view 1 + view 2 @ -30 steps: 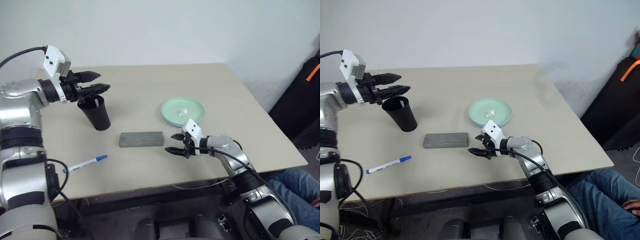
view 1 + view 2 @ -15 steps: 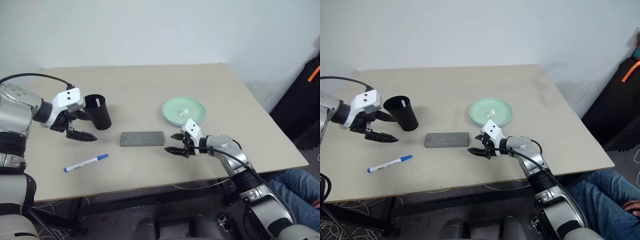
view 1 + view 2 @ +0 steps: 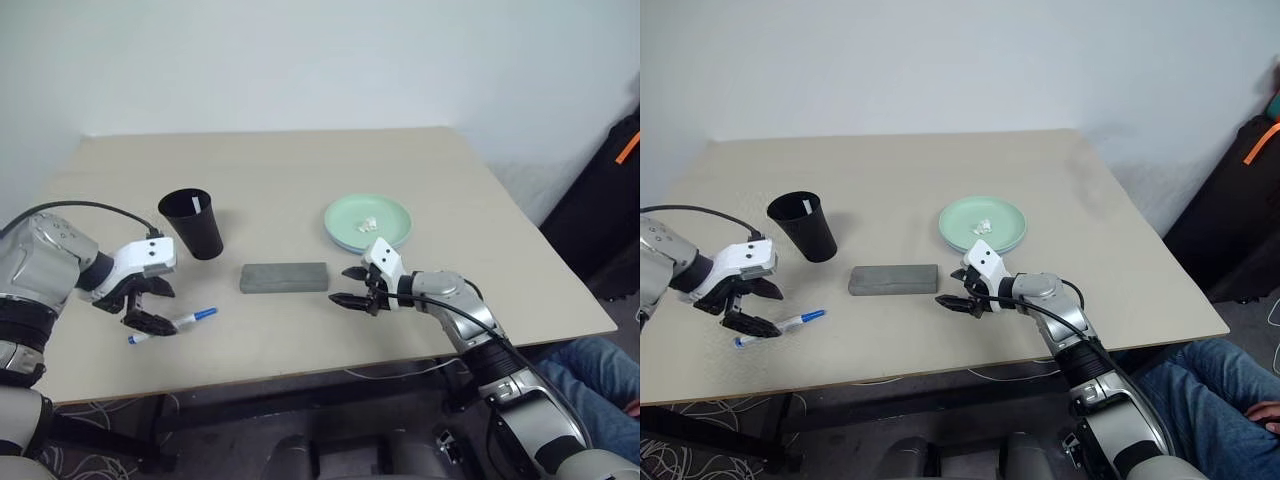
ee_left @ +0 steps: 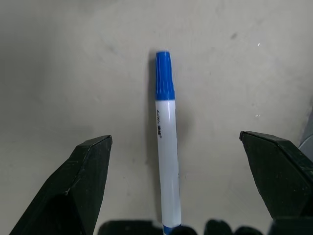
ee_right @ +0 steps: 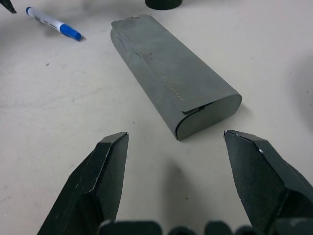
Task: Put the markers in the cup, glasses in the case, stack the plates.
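A white marker [image 4: 167, 161] with a blue cap is seen on a beige table [image 3: 300, 170]. The cup [image 3: 194, 223] is matte black. The case [image 5: 172, 91] is plain grey. A mint green plate [image 3: 367, 221] is noted, bearing a white scrap [image 3: 368, 222].

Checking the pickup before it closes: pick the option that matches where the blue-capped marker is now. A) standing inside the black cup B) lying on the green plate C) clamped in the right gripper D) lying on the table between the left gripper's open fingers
D: the left wrist view shows the blue-capped marker flat on the table, between the spread fingers of the left gripper, untouched; the black cup stands apart from it.
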`<state>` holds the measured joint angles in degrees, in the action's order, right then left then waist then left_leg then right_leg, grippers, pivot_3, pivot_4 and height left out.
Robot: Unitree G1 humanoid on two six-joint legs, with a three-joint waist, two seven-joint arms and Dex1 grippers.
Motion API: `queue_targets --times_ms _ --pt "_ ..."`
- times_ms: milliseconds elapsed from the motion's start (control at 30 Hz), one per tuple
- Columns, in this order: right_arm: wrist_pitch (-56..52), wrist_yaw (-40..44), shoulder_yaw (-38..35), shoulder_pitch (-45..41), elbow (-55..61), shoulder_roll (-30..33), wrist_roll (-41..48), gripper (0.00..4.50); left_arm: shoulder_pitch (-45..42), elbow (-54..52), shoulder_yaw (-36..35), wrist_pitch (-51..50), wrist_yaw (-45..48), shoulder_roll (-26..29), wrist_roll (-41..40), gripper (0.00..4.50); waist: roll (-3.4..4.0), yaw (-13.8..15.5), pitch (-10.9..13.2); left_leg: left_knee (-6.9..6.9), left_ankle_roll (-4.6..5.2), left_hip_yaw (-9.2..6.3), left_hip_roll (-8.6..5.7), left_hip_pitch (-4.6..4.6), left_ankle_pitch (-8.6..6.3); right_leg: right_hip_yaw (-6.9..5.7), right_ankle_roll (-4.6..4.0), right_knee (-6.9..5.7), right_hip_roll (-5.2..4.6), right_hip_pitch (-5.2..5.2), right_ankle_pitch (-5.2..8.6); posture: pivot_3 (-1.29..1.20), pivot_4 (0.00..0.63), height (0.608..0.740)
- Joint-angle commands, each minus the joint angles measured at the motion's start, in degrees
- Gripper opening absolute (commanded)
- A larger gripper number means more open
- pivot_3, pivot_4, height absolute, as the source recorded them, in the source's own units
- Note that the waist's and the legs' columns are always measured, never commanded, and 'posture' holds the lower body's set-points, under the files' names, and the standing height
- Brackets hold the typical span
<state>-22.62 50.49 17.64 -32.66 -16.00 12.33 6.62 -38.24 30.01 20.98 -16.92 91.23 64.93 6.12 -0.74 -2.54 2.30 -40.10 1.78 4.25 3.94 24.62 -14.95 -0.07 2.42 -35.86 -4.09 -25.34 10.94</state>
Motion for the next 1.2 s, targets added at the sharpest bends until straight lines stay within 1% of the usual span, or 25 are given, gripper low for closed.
queue_targets --times_ms 33,167,333,400,500,600,767,833,1000,1100,1200 --pt "0.9 -0.1 -0.4 -1.1 0.8 -0.1 0.0 3.37 1.4 -1.6 0.2 1.4 -0.6 0.1 2.2 4.45 0.00 0.0 0.0 0.00 0.00 0.01 0.00 0.00 0.00 0.00 0.00 0.00 0.00 -0.01 0.00 0.00 0.000 0.740" --pt "0.9 -0.2 -0.4 -1.0 0.8 -0.1 0.1 3.37 2.2 0.0 0.7 3.3 -2.4 -0.9 4.7 4.45 0.00 0.0 0.0 0.00 0.00 0.01 0.00 0.00 0.00 0.00 0.00 0.00 0.00 -0.01 0.00 0.00 0.000 0.740" --pt "0.8 -0.5 -0.4 -0.7 1.0 -0.1 0.1 3.37 1.5 2.7 0.2 2.4 -4.7 -4.5 5.5 4.45 0.11 0.2 -0.1 0.00 0.00 0.01 -0.01 -0.03 0.00 0.00 0.00 -0.03 -0.01 0.01 0.00 0.00 0.000 0.740" --pt "0.8 -0.5 -0.4 -0.6 1.2 -0.1 0.2 3.37 1.3 3.6 -0.1 2.1 -5.8 -5.9 5.6 4.45 0.26 0.6 -0.1 0.00 0.00 0.01 -0.02 -0.07 0.00 -0.01 0.00 -0.06 -0.02 0.05 0.00 0.00 0.000 0.740" --pt "0.8 -0.6 -0.4 -0.6 1.2 -0.1 0.1 3.37 2.2 3.0 0.1 2.9 -5.0 -6.3 6.0 4.45 0.35 1.3 -0.2 -0.03 0.06 0.01 -0.04 -0.12 -0.01 0.05 0.00 -0.14 -0.02 0.10 0.00 0.00 0.000 0.740" --pt "0.8 -0.7 -0.4 -0.5 1.3 -0.1 0.1 3.37 3.1 1.8 0.1 3.4 -4.1 -6.0 5.7 3.88 0.33 1.3 -0.2 -0.17 0.24 0.01 -0.04 -0.12 -0.12 0.09 0.00 -0.23 -0.01 0.12 0.00 0.00 0.000 0.740" --pt "0.8 -0.7 -0.3 -0.5 1.3 -0.1 0.1 3.37 3.6 1.1 -0.7 3.7 -3.1 -5.7 5.7 2.31 0.34 1.3 -0.2 -0.20 0.11 0.17 -0.08 -0.12 -0.06 0.31 0.01 -0.18 0.00 0.07 0.00 0.00 0.000 0.740" --pt "0.9 -0.7 -0.3 -0.5 1.3 -0.2 0.1 3.37 3.5 1.1 -1.1 3.7 -3.2 -5.8 5.8 1.57 0.34 1.3 -0.2 -0.17 0.11 0.18 -0.07 -0.11 -0.07 0.31 0.03 -0.11 0.01 0.05 0.02 0.00 0.000 0.740" --pt "1.0 -0.6 -0.2 -0.6 1.1 -0.3 0.1 3.37 3.0 1.6 -2.0 3.7 -3.5 -5.9 5.6 0.12 0.34 1.3 -0.2 -0.07 0.10 0.20 -0.07 -0.10 -0.11 0.33 0.10 -0.02 0.02 0.03 0.06 0.00 0.000 0.740" --pt "1.0 -0.7 -0.2 -0.5 1.3 -0.3 0.1 3.37 2.6 1.1 -3.4 3.0 -3.2 -6.5 3.9 0.09 0.34 1.3 -0.2 -0.07 0.10 0.20 -0.07 -0.10 -0.11 0.33 0.10 -0.03 0.02 0.03 0.06 0.00 0.000 0.740" --pt "0.8 -0.7 -0.2 -0.4 1.5 -0.2 0.2 3.37 1.5 -0.5 -6.7 0.3 -1.6 -7.8 -0.8 0.09 0.32 1.4 -0.2 -0.08 0.10 0.20 -0.07 -0.09 -0.11 0.32 0.10 -0.04 0.01 0.04 0.06 0.00 0.000 0.740"
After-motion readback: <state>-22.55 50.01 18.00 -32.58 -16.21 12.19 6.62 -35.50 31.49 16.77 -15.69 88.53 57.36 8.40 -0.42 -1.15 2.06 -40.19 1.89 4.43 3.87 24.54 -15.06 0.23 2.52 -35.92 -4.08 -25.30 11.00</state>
